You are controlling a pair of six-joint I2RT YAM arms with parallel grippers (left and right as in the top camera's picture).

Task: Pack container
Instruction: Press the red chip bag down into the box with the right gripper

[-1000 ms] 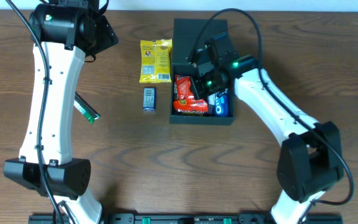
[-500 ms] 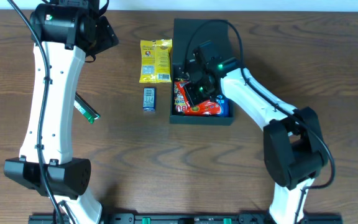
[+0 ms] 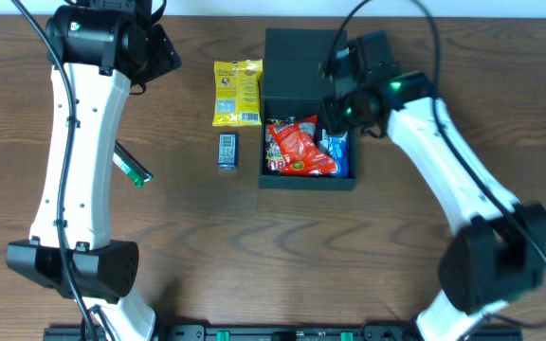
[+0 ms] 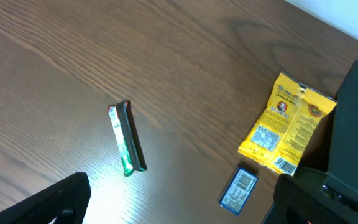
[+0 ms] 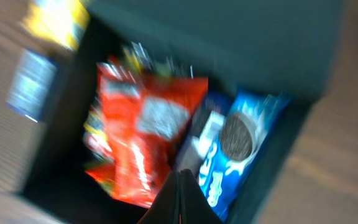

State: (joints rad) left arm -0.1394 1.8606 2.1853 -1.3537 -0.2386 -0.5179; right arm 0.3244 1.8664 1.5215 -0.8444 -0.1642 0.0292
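The dark square container (image 3: 308, 182) sits at table centre with its lid flap open at the back; it also shows in the right wrist view (image 5: 278, 186). Inside lie a red snack bag (image 3: 297, 147) (image 5: 145, 134) and a blue cookie packet (image 3: 338, 156) (image 5: 241, 143). My right gripper (image 3: 335, 95) (image 5: 180, 193) is shut and empty, raised above the box's back right. My left gripper (image 4: 179, 205) is open and empty, high over the table's left. A yellow packet (image 3: 237, 92) (image 4: 288, 127), a small blue packet (image 3: 227, 151) (image 4: 238, 188) and a green stick (image 3: 132, 165) (image 4: 127, 138) lie on the table.
The three loose items lie left of the box on the brown wooden table (image 3: 254, 256). The left arm's base stands at the front left, the right arm's base at the front right.
My right gripper has lifted up and back to the right. The left arm has not moved.
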